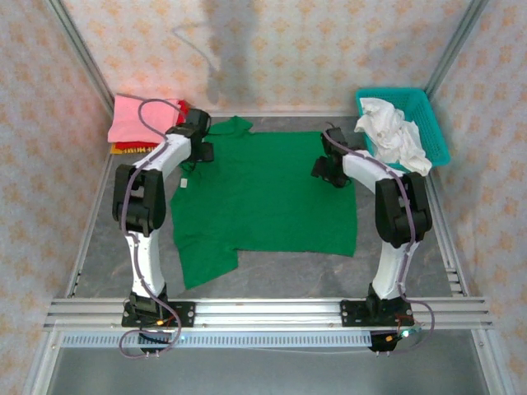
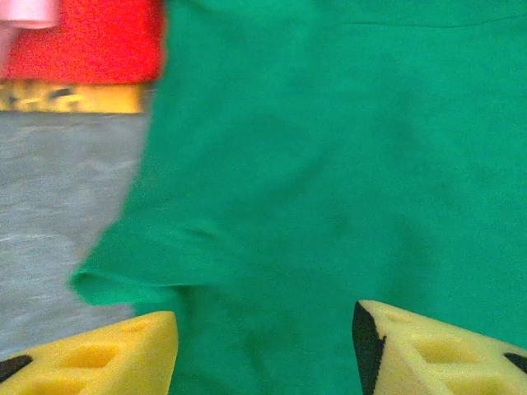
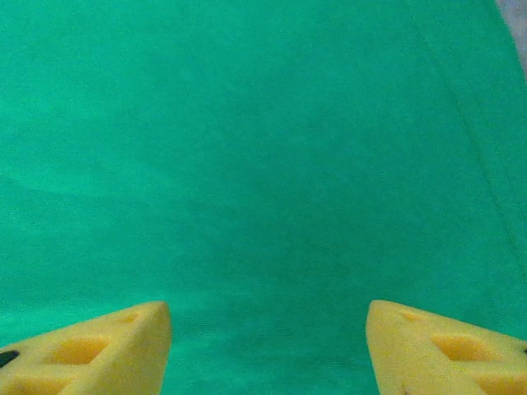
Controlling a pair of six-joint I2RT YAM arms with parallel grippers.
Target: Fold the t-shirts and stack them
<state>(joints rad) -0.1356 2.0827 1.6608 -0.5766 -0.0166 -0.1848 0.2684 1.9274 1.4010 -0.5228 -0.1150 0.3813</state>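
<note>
Both pairs of jaws stand apart with nothing pinched between them. From my remote seat, the overhead camera shows the left gripper [image 1: 203,152] pointing down over the far-left part of the large bright green cotton t-shirt [image 1: 263,197], which lies spread flat across the middle of the grey table [image 1: 99,239]. The left arm rises from its base at the near edge, bends at a raised elbow and reaches forward and slightly inward. The right arm mirrors it, with the right gripper [image 1: 328,170] lowered over the shirt's far-right part.

On the left wrist camera, the yellow wedge-shaped fingers [image 2: 123,354] frame green cloth, with a folded sleeve edge just beside the left one. The right wrist camera shows smooth green fabric between its yellow fingers [image 3: 99,350].

At the far-left corner sits a folded stack: a pink t-shirt [image 1: 136,119] on top, a red t-shirt [image 2: 82,41] under it, then a yellow-orange t-shirt [image 2: 74,97]. A teal plastic basket [image 1: 436,123] at far right holds crumpled white cloth [image 1: 395,136].
</note>
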